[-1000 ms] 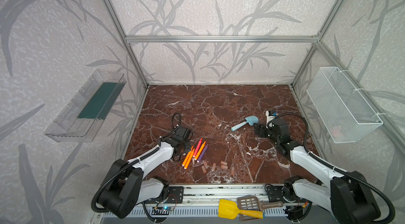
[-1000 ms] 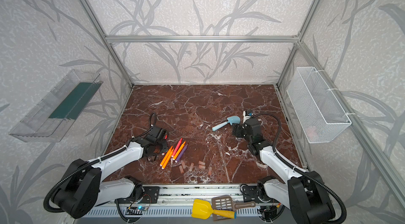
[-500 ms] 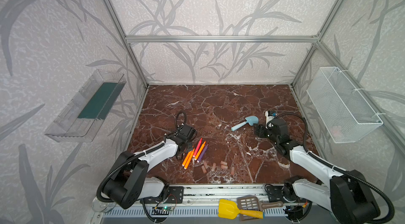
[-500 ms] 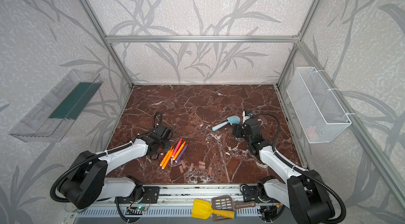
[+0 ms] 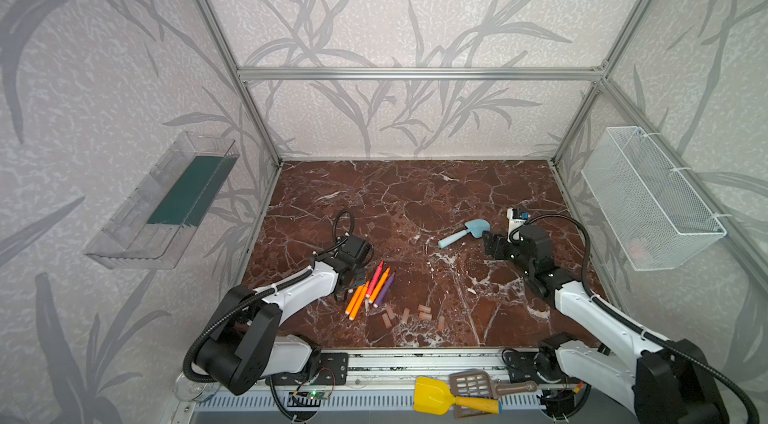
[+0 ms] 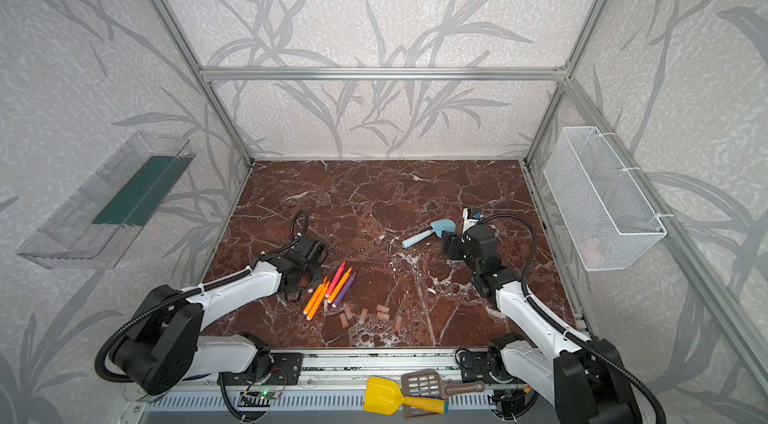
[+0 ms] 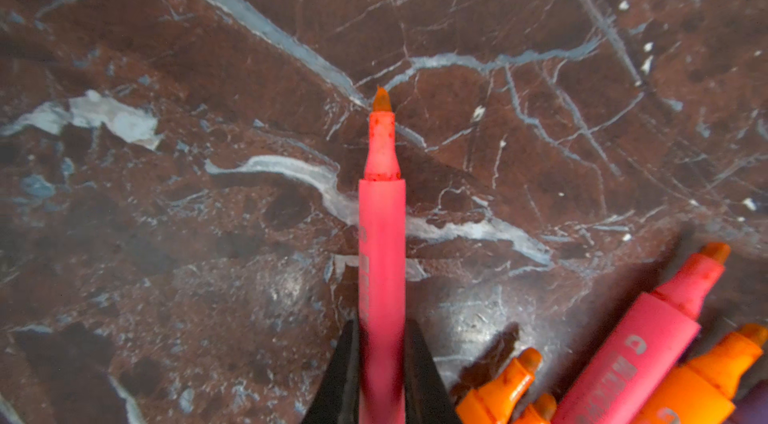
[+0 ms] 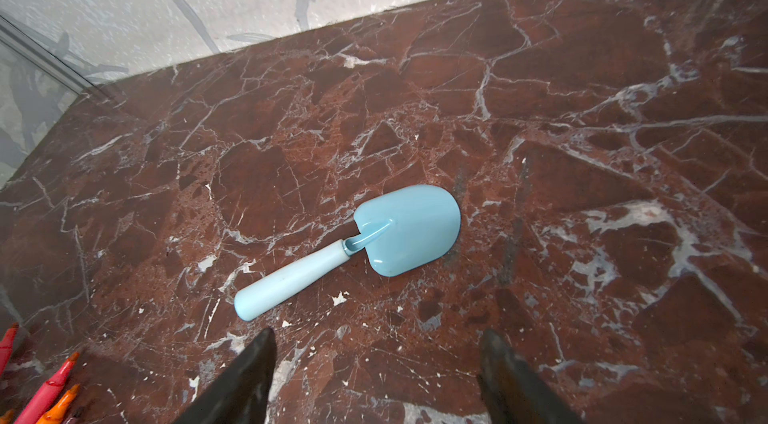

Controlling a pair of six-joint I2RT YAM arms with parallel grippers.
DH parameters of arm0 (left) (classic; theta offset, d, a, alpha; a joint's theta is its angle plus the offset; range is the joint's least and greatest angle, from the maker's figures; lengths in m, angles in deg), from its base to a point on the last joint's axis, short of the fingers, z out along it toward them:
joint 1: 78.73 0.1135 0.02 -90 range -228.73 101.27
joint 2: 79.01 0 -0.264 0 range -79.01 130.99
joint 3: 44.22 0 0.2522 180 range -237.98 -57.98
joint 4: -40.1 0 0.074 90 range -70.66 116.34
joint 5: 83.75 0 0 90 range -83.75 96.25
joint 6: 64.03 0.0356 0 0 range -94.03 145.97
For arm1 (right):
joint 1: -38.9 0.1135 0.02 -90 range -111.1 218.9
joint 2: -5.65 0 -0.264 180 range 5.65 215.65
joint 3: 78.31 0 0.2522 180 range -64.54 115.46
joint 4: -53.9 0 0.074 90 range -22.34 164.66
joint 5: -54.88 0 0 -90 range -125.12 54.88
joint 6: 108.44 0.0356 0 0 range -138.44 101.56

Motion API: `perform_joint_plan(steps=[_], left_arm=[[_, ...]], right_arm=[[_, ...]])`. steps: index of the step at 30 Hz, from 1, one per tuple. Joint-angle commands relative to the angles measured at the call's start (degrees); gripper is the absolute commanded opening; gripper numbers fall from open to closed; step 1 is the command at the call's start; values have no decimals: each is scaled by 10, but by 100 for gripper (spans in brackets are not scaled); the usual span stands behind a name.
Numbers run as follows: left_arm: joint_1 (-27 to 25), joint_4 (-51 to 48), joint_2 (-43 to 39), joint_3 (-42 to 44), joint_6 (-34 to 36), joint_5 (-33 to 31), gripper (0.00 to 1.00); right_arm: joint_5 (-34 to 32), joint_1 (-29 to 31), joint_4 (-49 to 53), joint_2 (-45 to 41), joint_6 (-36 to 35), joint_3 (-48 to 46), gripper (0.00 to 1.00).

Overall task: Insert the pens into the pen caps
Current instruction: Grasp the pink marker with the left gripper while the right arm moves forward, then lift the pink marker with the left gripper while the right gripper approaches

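In the left wrist view a red-pink pen [image 7: 381, 235] lies between the black fingers of my left gripper [image 7: 381, 326], which is shut on its barrel, tip pointing away over the marble. Another red-pink pen [image 7: 648, 339] and orange pens [image 7: 498, 388] lie just beside it. In both top views the left gripper [image 5: 352, 276] [image 6: 305, 276] sits low at the left edge of the pens [image 5: 376, 287] [image 6: 334, 287]; the held pen is hidden under it there. Several pen caps [image 5: 411, 314] [image 6: 365, 316] lie loose nearer the front. My right gripper [image 8: 376, 339] [image 5: 492, 245] is open and holds nothing.
A light-blue toy shovel [image 8: 399, 231] [image 5: 465, 233] lies just ahead of the right gripper. A yellow shovel [image 5: 436, 397] and a brown spatula [image 5: 478, 386] rest on the front rail. A wire basket [image 5: 648, 197] hangs on the right wall, a clear tray [image 5: 166, 202] on the left.
The left gripper has closed onto the red-pink pen at the edge of the pile, and its arm has edged towards the pens. The right arm has barely moved.
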Motion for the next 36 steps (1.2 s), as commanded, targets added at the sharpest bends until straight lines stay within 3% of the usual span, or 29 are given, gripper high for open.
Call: perform_joint_plan(steps=[1,6,14,22,26,30,36], left_arm=[[-2,-36,-1,-40,-1,-21,15],[-2,-59,-22,-83,17,-11,13],[-4,-86,-118,-130,64,35,10],[-38,-63,-242,-134,89,131,9],[-94,-4,-261,-125,87,186,8],[-186,91,-250,-110,85,208,7],[-278,196,-195,-110,101,205,3]], right_arm=[[2,6,29,-31,17,-5,75],[26,30,46,-61,49,2,75],[24,126,32,-74,115,34,75],[12,216,-32,-89,191,37,75],[0,249,-46,-121,210,35,75],[-4,260,-59,-179,237,15,75],[-4,263,-71,-262,278,-23,75]])
